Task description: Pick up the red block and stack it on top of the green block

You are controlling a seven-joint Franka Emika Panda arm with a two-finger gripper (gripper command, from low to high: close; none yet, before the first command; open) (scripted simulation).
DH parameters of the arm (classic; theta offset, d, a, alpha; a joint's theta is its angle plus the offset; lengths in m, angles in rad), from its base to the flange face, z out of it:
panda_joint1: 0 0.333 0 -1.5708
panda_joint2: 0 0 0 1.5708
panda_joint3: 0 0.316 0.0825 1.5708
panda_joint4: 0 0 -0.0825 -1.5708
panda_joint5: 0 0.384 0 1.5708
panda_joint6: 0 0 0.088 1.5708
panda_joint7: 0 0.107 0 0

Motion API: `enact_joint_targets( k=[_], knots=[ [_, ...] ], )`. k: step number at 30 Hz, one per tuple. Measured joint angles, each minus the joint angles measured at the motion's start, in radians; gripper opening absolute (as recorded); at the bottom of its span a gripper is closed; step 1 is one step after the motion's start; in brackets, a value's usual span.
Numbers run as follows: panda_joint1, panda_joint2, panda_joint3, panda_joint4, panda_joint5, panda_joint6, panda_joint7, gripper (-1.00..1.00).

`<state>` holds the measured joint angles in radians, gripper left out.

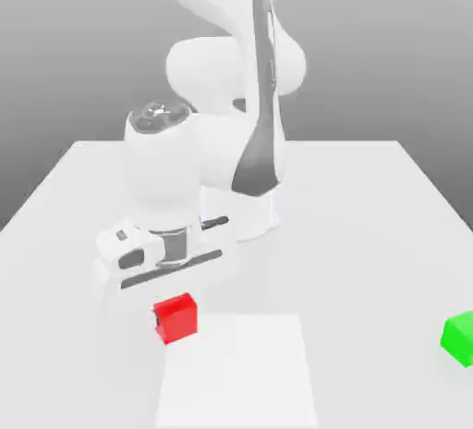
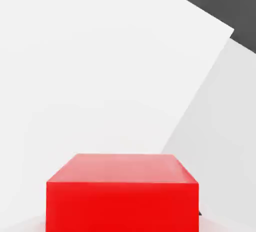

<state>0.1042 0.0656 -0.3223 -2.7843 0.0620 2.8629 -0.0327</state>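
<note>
Against the white tabletop (image 1: pixel 360 242), the red block (image 1: pixel 177 319) is turned askew.

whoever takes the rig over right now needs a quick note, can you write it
Gripper: shut on the red block, low at the exterior view's left.
Green block: at the exterior view's right edge, partly cut off by the frame, on the table, nothing on top of it.
Done: red block gripped.
Left: carry the red block across to the green block, set it on top, let go, back off. I can't tell whether the red block is clear of the table yet, so probably lift well up before moving sideways.
</note>
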Motion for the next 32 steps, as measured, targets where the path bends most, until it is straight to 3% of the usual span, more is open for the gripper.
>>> enact_joint_targets(
  k=[8, 14, 24, 28, 29, 32],
  knots=[
    [-0.008, -0.077, 0.003, -0.014, -0.087, -0.073, 0.051, -1.00],
    [0.014, -0.053, 0.188, 0.086, -0.133, -0.140, -0.041, -1.00],
    [0.413, 0.079, 0.483, 0.337, -0.127, -0.272, -0.334, -1.00],
    [0.459, 0.220, 0.498, 0.383, -0.174, -0.184, -0.344, -1.00],
    [0.466, 0.248, 0.491, 0.386, -0.186, -0.159, -0.337, 1.00],
    [0.466, 0.248, 0.491, 0.386, -0.186, -0.159, -0.337, 1.00]
  ],
)
